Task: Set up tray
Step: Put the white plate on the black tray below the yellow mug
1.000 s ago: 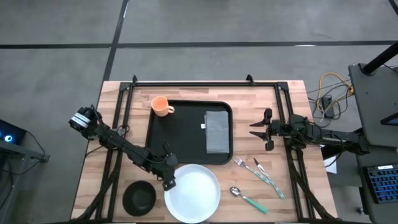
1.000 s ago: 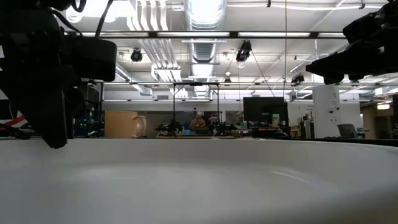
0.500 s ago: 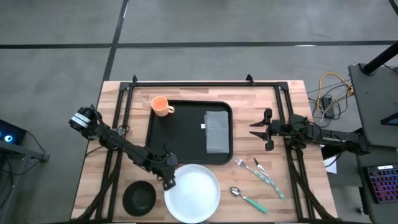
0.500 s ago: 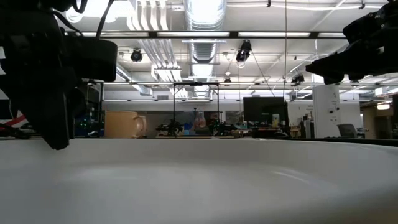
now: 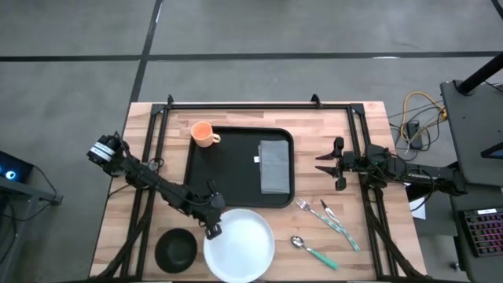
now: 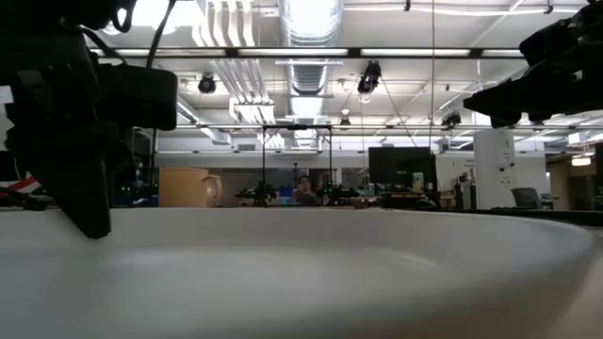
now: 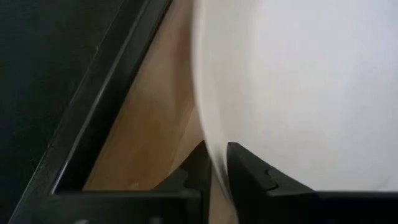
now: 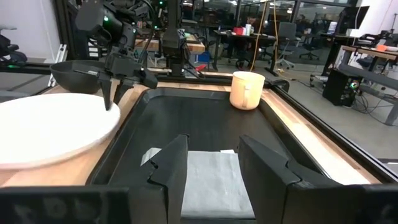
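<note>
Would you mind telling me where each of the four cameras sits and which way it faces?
High view: overhead, straight down; both arms, tray, white plate.
Low view: table height, looking into the room; plate rim fills it, left hand beside it.
Left wrist view: at the plate's edge, its fingers gripping it.
Right wrist view: across the tray; own fingers apart.
Shared: right wrist and high views show the orange cup.

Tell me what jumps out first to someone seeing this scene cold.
The white plate at the table's near edge grabs the eye, with the left end effector closed on its rim. Behind it sits the black tray, holding a grey napkin on its right side and an orange cup at its far left corner. The right end effector waits open, right of the tray.
</note>
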Robot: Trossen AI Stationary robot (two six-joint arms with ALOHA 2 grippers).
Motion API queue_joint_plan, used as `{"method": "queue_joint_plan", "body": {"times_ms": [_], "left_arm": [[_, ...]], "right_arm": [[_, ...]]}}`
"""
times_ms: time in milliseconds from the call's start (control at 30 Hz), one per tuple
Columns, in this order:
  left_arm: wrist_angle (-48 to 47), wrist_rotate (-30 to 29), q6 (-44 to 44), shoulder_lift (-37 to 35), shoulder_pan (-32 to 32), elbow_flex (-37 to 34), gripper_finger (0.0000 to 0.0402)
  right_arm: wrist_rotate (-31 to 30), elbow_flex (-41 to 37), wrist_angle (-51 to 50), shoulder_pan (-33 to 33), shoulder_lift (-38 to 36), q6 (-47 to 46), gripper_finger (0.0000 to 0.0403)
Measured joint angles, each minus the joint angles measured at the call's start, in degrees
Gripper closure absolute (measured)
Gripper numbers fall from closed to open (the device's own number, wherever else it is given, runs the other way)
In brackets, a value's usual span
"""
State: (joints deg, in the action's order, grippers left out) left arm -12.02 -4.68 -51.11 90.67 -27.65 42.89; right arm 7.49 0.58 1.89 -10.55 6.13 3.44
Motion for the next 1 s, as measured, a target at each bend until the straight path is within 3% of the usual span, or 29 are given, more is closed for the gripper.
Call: {"method": "queue_joint_plan", "body": {"times_ms": [100,667,1000], "left_arm": [[0.01,-0.23,0.68,0.0,0.05,0.16,0.0395],[4.1,-2.1,4.17,-0.95,0.16,0.88,0.0398],[2.13,-5.55,2.97,-8.22,0.05,1.05,0.0401]], "right_arm": [[0.0,0.0,0.0,0.0,0.0,0.0,0.0268],[0.0,0.02,0.0,0.02,0.0,0.02,0.0272],[0.0,0.02,0.0,0.0,0.0,0.01,0.0274]]}}
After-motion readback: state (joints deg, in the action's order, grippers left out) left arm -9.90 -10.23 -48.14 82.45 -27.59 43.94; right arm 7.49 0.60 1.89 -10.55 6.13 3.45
